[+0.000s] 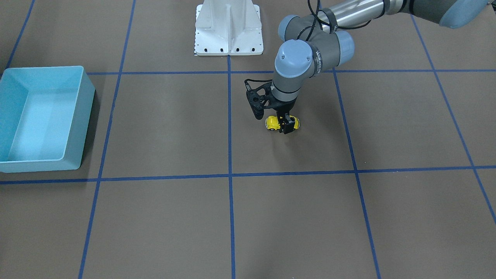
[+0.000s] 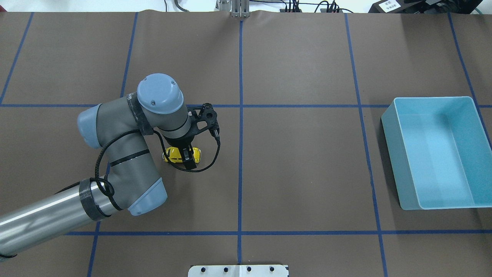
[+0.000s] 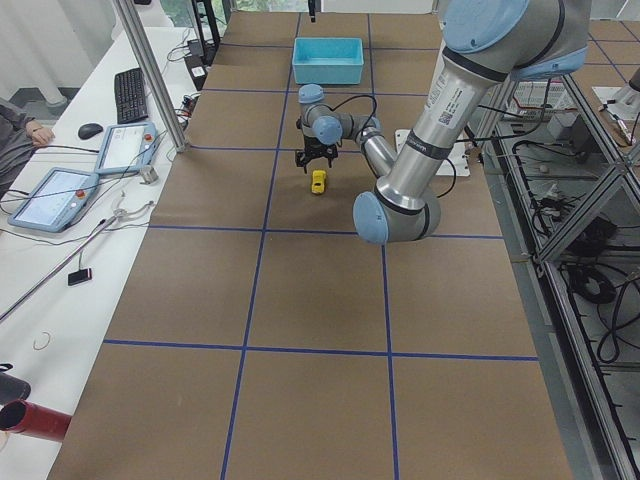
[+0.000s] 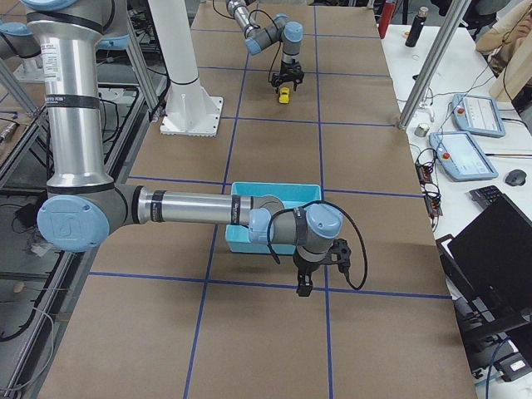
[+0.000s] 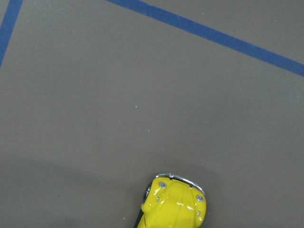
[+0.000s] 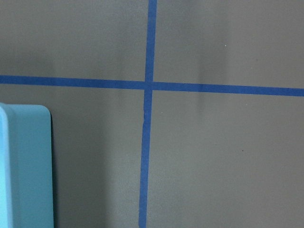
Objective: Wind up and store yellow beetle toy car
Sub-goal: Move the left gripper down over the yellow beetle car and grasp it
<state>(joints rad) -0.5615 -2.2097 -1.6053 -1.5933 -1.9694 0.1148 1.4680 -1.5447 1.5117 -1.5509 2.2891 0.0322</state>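
One toy car point(image 1: 272, 123), one bin point(image 1: 87, 124), seemingly

The car point(image 5: 175, 205) is glossy, its yellow paint catching highlights. The table cover point(image 1: 166, 128) looks like matt brown paper, the bin point(image 2: 434, 104) smooth blue plastic.

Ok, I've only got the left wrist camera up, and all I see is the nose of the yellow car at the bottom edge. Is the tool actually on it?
Observer: Not yet. In the front-facing view the left tool lines up with the yellow beetle toy car's middle, but its fingers are still open above it.
Operator: And where's the bin?
Observer: The blue bin is empty and sits on the robot's right, with a whole tape square between it and the car.
Operator: What about the other arm?
Observer: The right tool hangs close beside the bin. I cannot tell whether it is open.
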